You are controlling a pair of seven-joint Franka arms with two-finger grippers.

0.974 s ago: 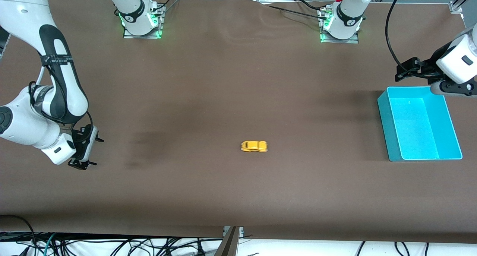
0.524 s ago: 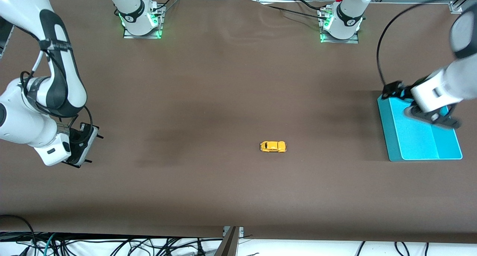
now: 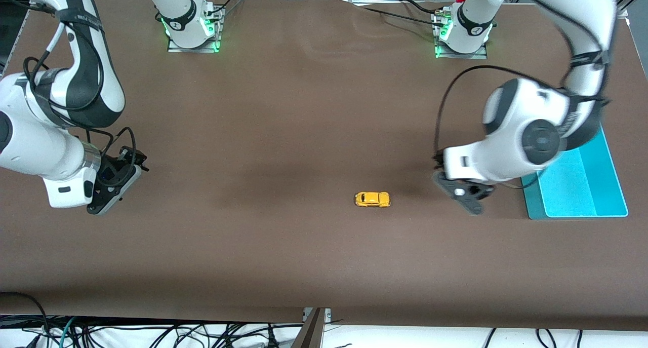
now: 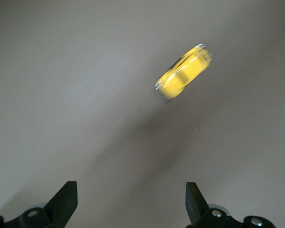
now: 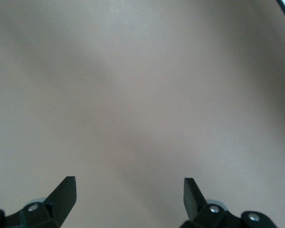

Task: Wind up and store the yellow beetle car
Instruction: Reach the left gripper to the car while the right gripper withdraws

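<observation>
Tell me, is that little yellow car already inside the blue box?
No, it is out. The yellow beetle car sits on its wheels on the brown table, apart from the cyan bin.

My arms (image 3: 526, 135) are glossy white with black joint bands, thin black cables looping alongside; my bases (image 3: 192, 31) glow green; my jaws are black.

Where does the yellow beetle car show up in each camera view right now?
Front view: the yellow beetle car sits on the brown table, between the two grippers, nearer the left gripper and the cyan bin.
Left wrist view: the car lies ahead of the open gripper, blurred.
Right wrist view: not in it.
Shared landmark: the brown table.
</observation>
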